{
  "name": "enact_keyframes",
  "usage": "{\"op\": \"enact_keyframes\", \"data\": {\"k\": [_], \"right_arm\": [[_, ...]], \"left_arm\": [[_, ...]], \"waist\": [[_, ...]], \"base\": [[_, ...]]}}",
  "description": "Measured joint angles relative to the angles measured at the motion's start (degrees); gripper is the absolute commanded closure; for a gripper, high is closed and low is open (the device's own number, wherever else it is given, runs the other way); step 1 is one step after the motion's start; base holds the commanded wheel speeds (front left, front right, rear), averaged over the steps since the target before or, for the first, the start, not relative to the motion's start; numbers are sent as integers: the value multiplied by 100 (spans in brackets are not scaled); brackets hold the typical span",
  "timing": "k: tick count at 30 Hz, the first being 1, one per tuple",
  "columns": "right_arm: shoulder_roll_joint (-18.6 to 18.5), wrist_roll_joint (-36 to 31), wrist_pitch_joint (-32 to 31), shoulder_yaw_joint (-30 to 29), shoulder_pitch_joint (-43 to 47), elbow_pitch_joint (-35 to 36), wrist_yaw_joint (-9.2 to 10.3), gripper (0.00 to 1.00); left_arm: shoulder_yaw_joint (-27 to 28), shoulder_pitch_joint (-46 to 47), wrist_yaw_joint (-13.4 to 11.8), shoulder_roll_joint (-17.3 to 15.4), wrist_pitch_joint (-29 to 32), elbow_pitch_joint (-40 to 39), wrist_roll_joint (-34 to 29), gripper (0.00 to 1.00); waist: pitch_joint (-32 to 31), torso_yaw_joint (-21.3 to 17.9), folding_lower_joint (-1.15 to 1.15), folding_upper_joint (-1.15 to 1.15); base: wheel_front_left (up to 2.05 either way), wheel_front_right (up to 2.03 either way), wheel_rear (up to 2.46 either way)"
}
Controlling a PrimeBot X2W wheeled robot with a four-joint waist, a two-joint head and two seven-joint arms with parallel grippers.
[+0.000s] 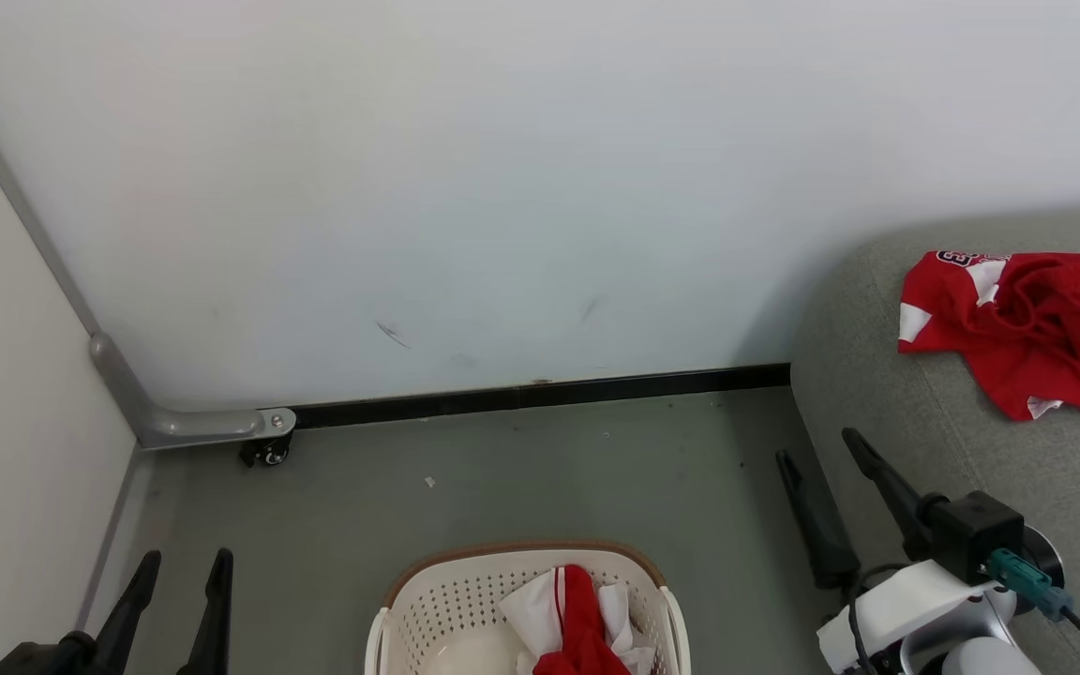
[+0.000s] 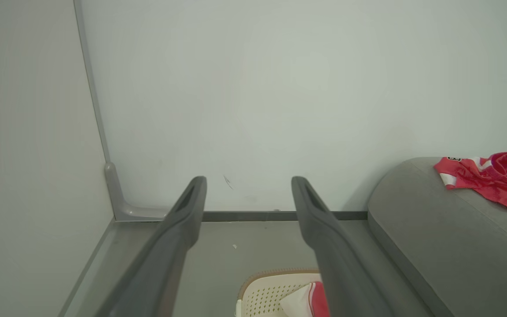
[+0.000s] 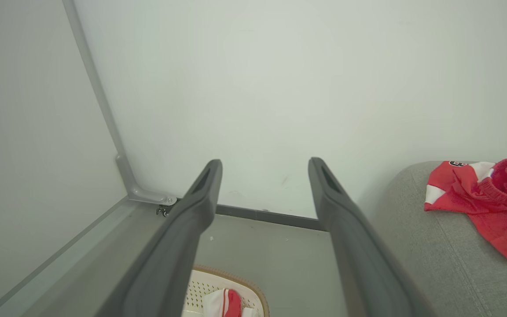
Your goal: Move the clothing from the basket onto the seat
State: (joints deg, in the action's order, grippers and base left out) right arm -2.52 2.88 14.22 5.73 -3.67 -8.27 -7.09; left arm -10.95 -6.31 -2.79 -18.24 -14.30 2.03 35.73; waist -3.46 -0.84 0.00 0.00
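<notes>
One red piece (image 1: 1027, 319) lies on the seat (image 1: 915, 441) at 3 o'clock, so part of your job looks done. More clothes (image 1: 577, 609) sit bunched in the basket (image 1: 437, 600) at 6 o'clock on the floor (image 1: 502, 469). Your left hand (image 1: 186, 561) at 7 o'clock and right hand (image 1: 817, 448) at 4 o'clock are spread wide, empty and touching nothing, probably ready to reach down.

All three toward wall (image 1: 540, 187) — basket (image 1: 446, 600) shared

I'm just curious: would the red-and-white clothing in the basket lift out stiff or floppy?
Probably floppy: the clothing lies crumpled in the basket, so it should drape and sag. Likely light too, since it looks thin.
</notes>
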Motion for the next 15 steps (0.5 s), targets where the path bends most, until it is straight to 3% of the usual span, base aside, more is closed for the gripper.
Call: {"op": "enact_keyframes", "data": {"k": [15], "right_arm": [[2,13,8,-242,-4,392,0,0]], "left_arm": [[-346,2,302,14,3,85,-40,0]], "waist": [[296,-264,0,0]], "base": [[0,0,0]]}}
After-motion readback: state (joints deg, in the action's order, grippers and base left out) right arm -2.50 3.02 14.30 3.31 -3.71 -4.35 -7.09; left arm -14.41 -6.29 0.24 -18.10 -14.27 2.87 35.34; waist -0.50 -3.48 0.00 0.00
